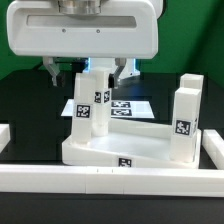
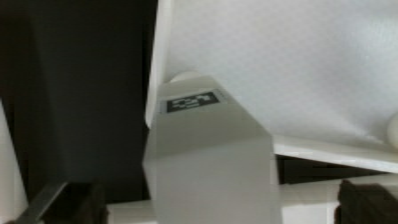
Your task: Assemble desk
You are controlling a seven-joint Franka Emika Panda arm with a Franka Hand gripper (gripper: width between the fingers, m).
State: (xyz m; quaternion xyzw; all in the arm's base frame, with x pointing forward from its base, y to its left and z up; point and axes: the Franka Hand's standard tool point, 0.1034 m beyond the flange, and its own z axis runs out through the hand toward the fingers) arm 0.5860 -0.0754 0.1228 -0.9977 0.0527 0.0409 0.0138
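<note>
Although the tabletop [image 1: 115,148] looks like rigid, light moulded plastic, its smooth faces could slip, so any hold is best taken across a leg's flat sides. It lies at lower centre of the exterior view, against the rail [image 1: 100,180]. One leg [image 1: 88,100] stands at centre-left on it, another leg [image 1: 185,118] at right. The gripper [image 1: 84,70] straddles the centre-left leg's top, fingers apart; contact cannot be confirmed. The arm's housing hides the upper frame. The wrist view is blurred; only one leg [image 2: 205,140] reads clearly. Remaining legs are partly seen behind the nearer two in the exterior view.
</note>
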